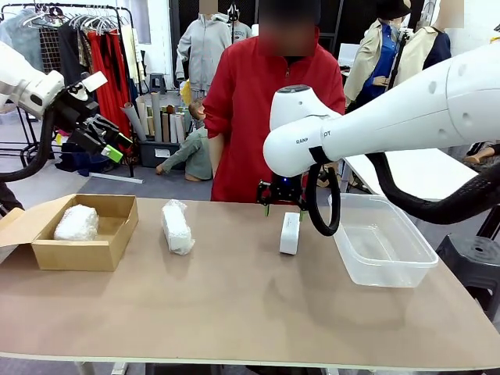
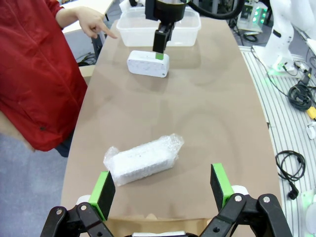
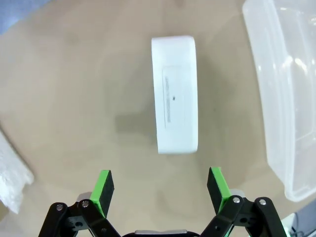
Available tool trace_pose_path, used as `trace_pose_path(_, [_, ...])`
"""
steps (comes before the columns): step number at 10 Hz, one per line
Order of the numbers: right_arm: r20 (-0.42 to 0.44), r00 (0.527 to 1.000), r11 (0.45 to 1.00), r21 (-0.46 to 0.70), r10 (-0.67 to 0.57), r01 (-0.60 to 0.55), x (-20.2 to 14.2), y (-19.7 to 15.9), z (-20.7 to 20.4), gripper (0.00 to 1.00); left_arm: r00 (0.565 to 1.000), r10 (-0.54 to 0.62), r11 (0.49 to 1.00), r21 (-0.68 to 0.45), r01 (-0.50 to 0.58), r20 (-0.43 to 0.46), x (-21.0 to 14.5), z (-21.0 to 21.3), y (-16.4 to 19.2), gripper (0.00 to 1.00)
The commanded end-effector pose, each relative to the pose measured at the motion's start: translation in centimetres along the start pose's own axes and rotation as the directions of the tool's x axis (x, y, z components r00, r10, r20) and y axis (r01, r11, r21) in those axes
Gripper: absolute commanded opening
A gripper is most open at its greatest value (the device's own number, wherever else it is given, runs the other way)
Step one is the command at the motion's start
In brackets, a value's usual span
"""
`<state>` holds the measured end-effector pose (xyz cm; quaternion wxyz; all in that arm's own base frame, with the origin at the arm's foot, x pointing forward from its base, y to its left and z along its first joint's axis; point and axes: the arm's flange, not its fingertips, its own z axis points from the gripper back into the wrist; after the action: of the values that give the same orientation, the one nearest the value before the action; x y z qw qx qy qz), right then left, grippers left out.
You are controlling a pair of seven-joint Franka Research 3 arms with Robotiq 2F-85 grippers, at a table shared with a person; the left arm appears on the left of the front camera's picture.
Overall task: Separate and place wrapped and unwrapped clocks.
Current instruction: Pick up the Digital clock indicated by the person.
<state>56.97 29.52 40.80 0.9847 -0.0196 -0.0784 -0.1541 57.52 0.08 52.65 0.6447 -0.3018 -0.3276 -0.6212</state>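
A bare white unwrapped clock (image 1: 290,233) stands on edge on the brown table, just left of the clear bin. My right gripper (image 1: 284,206) hovers open directly above it; in the right wrist view the clock (image 3: 175,113) lies ahead of the spread fingers (image 3: 160,190), untouched. One bubble-wrapped clock (image 1: 177,227) lies on the table left of centre. Another wrapped clock (image 1: 76,223) rests inside the cardboard box. My left gripper (image 1: 115,146) hangs open and empty, high at the left. Its wrist view looks down on the wrapped clock (image 2: 143,159) beyond its open fingers (image 2: 162,190).
An open cardboard box (image 1: 117,234) sits at the table's left, a clear plastic bin (image 1: 380,266) at the right. A person in a red top stands at the far side, one hand (image 2: 94,23) pointing toward the bin (image 2: 132,30). The near table is bare.
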Motion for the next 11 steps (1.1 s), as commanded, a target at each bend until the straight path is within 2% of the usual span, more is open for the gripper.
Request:
trace_pose_path(1, [0.020, 0.999, 0.999, 0.007, -0.040, 0.040, 1.2, 0.1, -0.6, 1.00, 1.000, -0.003, 1.000, 0.002, 0.003, 0.001, 0.2, 0.2, -0.1, 1.00])
trace_pose_path(3, [0.040, 0.999, 1.000, 0.009, -0.020, 0.020, 1.9, 0.0, -1.4, 1.00, 1.000, -0.003, 1.000, 0.002, 0.003, 0.001, 0.2, 0.2, -0.1, 1.00])
trace_pose_path(4, [0.014, 1.000, 1.000, 0.003, -0.026, 0.026, 1.8, -0.5, -1.4, 1.00, 1.000, -0.003, 1.000, 0.002, 0.003, 0.001, 0.2, 0.2, -0.1, 1.00])
trace_pose_path(7, [0.014, 1.000, 1.000, 0.000, -0.024, 0.024, 1.7, -0.5, -1.5, 1.00, 1.000, -0.003, 1.000, 0.002, 0.003, 0.001, 0.2, 0.2, -0.1, 1.00])
trace_pose_path(8, [0.017, 1.000, 1.000, 0.012, -0.001, 0.001, 2.7, -0.4, -2.4, 1.00, 1.000, -0.003, 1.000, 0.002, 0.003, 0.001, 0.2, 0.2, -0.1, 1.00])
trace_pose_path(11, [0.020, 0.999, 0.999, -0.018, -0.045, 0.045, 4.0, 0.1, -4.0, 1.00, 1.000, -0.003, 1.000, 0.002, 0.003, 0.001, 0.2, 0.2, -0.1, 1.00])
